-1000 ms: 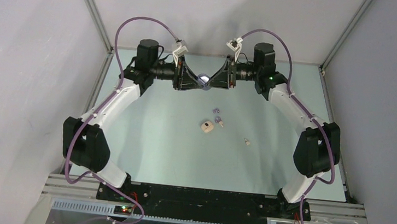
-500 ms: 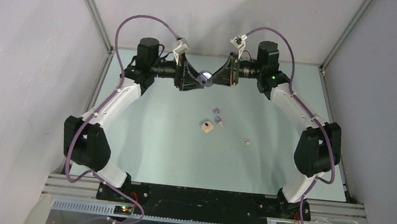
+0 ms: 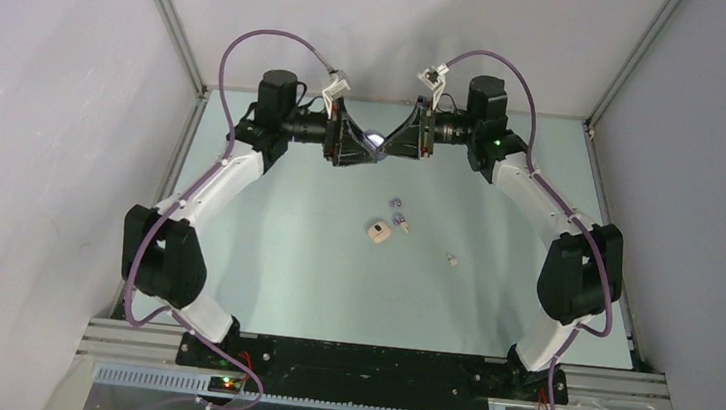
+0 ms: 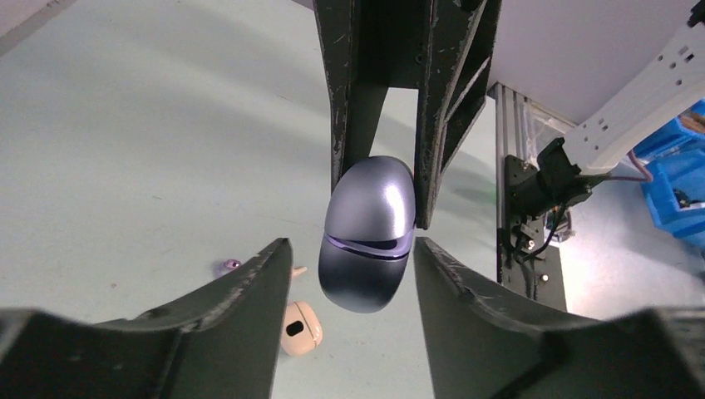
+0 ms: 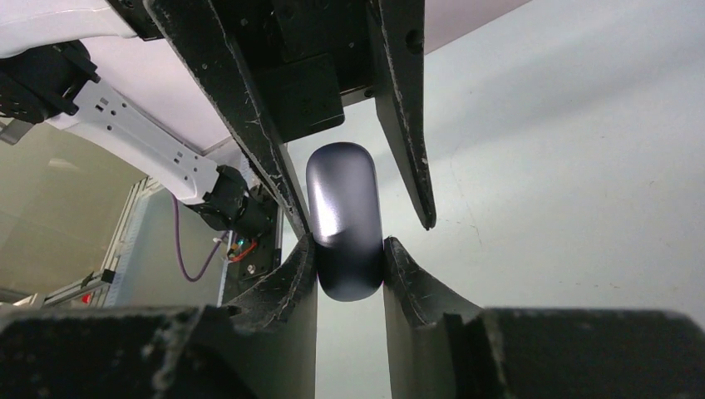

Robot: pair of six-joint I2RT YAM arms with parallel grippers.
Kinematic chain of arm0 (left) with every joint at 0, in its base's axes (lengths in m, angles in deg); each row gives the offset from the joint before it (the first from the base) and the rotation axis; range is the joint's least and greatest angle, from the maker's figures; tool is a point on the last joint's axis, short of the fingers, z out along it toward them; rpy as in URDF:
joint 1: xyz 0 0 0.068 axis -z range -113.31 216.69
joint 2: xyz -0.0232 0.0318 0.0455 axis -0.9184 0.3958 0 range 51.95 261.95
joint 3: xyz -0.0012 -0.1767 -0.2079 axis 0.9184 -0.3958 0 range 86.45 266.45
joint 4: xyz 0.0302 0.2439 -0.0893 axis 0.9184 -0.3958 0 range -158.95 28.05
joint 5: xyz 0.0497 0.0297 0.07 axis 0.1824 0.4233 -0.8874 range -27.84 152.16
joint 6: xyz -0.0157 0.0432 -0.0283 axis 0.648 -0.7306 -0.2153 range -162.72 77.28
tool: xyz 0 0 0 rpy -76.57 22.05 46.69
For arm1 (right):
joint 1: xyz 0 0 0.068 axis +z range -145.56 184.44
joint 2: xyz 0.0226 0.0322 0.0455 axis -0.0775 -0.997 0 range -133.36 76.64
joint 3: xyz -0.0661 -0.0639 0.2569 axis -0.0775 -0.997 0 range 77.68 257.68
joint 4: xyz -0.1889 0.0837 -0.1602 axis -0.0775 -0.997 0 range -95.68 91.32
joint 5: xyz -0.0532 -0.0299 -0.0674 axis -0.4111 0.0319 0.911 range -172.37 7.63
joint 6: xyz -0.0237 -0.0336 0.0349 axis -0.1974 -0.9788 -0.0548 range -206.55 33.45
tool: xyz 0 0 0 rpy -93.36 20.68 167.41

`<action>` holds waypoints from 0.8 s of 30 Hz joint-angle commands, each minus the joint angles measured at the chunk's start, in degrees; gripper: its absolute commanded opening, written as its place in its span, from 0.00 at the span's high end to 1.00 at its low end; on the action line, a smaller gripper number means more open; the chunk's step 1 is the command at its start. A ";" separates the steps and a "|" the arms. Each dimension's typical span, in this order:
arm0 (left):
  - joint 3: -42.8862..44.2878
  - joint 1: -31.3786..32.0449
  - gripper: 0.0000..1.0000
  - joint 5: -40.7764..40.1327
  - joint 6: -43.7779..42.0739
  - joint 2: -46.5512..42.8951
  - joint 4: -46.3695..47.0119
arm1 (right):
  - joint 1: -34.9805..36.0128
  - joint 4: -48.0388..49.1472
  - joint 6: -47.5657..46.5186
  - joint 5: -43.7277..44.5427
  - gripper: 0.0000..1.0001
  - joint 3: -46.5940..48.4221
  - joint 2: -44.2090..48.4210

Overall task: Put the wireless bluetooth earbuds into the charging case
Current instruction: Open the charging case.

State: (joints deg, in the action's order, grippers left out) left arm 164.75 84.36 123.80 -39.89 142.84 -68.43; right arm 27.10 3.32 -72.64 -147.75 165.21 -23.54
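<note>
A pale green table (image 3: 264, 256) fills the middle of the overhead view, boxed in by plain grey walls on the left (image 3: 34, 133), at the back (image 3: 397, 17) and on the right (image 3: 711, 198). Two slanted metal posts, one at upper left (image 3: 171, 21) and one at upper right (image 3: 634, 60), run down to the table's far corners. Along the bottom, a black plate (image 3: 364, 361) lies on the near edge, with a slotted grey rail (image 3: 321, 395) below it. In the left wrist view, blue bins (image 4: 677, 199) sit at the right edge of the frame.
</note>
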 commanded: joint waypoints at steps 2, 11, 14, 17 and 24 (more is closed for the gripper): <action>3.22 0.37 0.45 1.58 1.37 0.49 2.18 | 0.51 0.99 -1.16 -0.61 0.93 0.69 0.62; 5.02 0.43 0.76 3.74 1.47 1.83 1.02 | 0.82 -0.72 -2.53 0.93 0.84 0.67 0.76; 4.90 0.43 0.96 4.21 1.52 2.00 1.47 | 0.41 -0.93 -2.04 3.56 0.69 1.09 0.78; 4.58 0.47 1.00 4.40 1.40 1.83 1.89 | -1.10 -0.54 -0.45 8.78 0.53 1.73 0.71; 4.49 0.45 1.00 5.04 1.34 1.83 2.25 | -3.20 0.19 1.18 9.43 0.49 3.85 -0.24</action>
State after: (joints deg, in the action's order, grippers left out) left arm 167.05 84.34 126.21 -38.21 145.33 -68.43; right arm 25.39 1.99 -72.09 -142.62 165.78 -23.54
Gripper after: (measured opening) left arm 0.357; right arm 0.502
